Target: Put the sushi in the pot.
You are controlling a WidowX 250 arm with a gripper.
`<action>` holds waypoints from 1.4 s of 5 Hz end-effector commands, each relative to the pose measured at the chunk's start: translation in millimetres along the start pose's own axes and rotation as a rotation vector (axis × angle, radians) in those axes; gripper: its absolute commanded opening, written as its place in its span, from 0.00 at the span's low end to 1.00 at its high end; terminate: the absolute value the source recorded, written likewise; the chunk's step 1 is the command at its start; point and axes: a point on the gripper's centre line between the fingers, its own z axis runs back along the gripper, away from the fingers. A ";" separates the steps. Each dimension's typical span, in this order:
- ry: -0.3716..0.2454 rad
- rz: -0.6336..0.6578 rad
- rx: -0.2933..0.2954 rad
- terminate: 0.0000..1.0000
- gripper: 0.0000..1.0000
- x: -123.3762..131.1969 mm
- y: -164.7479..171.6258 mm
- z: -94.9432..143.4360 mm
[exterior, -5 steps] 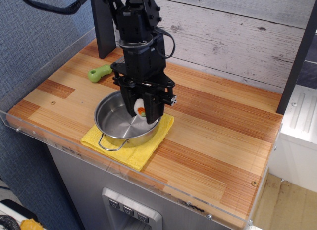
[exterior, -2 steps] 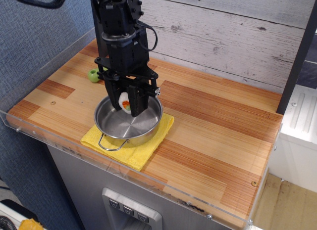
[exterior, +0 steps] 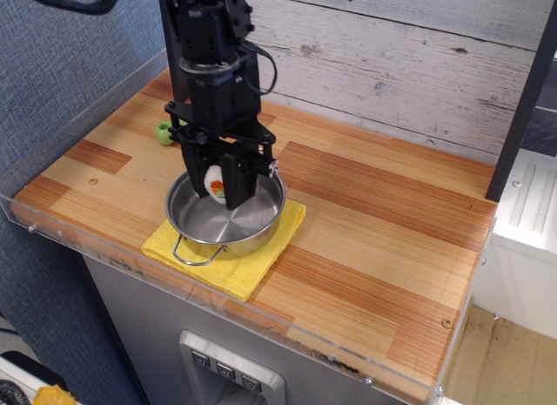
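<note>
Sushi (exterior: 217, 184) was what I kept my eye on: the little roll sat pinched between the two dark fingers of the end effector (exterior: 223, 187), its white face with the orange and green centre turned toward me. The jaws were closed to just the width of the roll, gripping its black sides, and nothing else was in them. It hung over the pot (exterior: 261, 235), inside the line of the rim and above the shiny floor, not yet resting on it as far as I could tell (the fingers hid the underside).

To my eye the roll looked light and soft, a plush thing that would squash a little under pressure and not slip much, so a grip across the wrapped sides seemed the right place, and a short drop would do it no harm. I judged the task nearly done, with only the release left.

The pot stood on a yellow cloth (exterior: 248, 279) near the front edge of the wooden tabletop (exterior: 383, 239), one wire handle pointing forward. A small green object (exterior: 163, 133) lay behind the arm, well apart from the pot.
</note>
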 end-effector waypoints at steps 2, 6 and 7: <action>-0.014 0.017 -0.018 0.00 1.00 0.2 7.2 9.4; -0.312 0.021 0.044 0.00 1.00 -13.3 -34.3 70.5; -0.372 0.062 0.046 0.00 1.00 -7.9 -43.6 74.6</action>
